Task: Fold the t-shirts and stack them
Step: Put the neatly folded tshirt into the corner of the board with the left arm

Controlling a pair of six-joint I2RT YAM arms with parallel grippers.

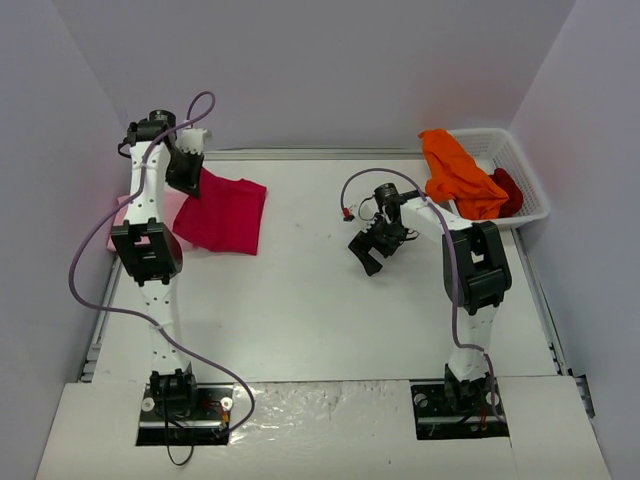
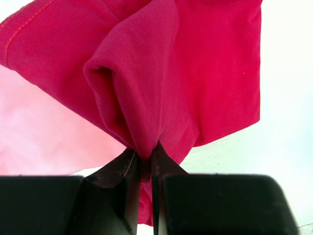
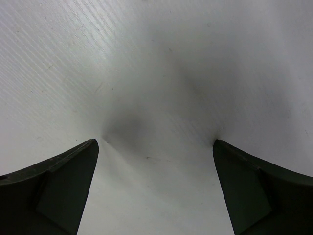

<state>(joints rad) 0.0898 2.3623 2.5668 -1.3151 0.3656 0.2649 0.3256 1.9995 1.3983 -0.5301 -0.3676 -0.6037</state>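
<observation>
The left gripper (image 2: 146, 152) is clamped on a bunched fold of the large crimson-magenta cloth t-shirt (image 1: 225, 215) at the far left of the white table (image 1: 300, 300), just beside the pale pink cloth t-shirt (image 1: 122, 212); the right gripper (image 1: 372, 250) hangs mid-table, jaws wide apart, holding nothing; the bright orange t-shirt (image 1: 455, 175) drapes over the rim of the white plastic mesh basket (image 1: 530, 170) at the far right, with the dark red t-shirt (image 1: 510, 190) inside.

The left arm (image 1: 148, 250) stretched far forward, and the left hand (image 2: 145, 155) was pinched shut on a fold of the crimson t-shirt (image 2: 215, 73). The right arm (image 1: 478, 270) bent inward at the elbow; the right hand (image 1: 372, 245) pointed down, jaws spread wide and empty.
</observation>
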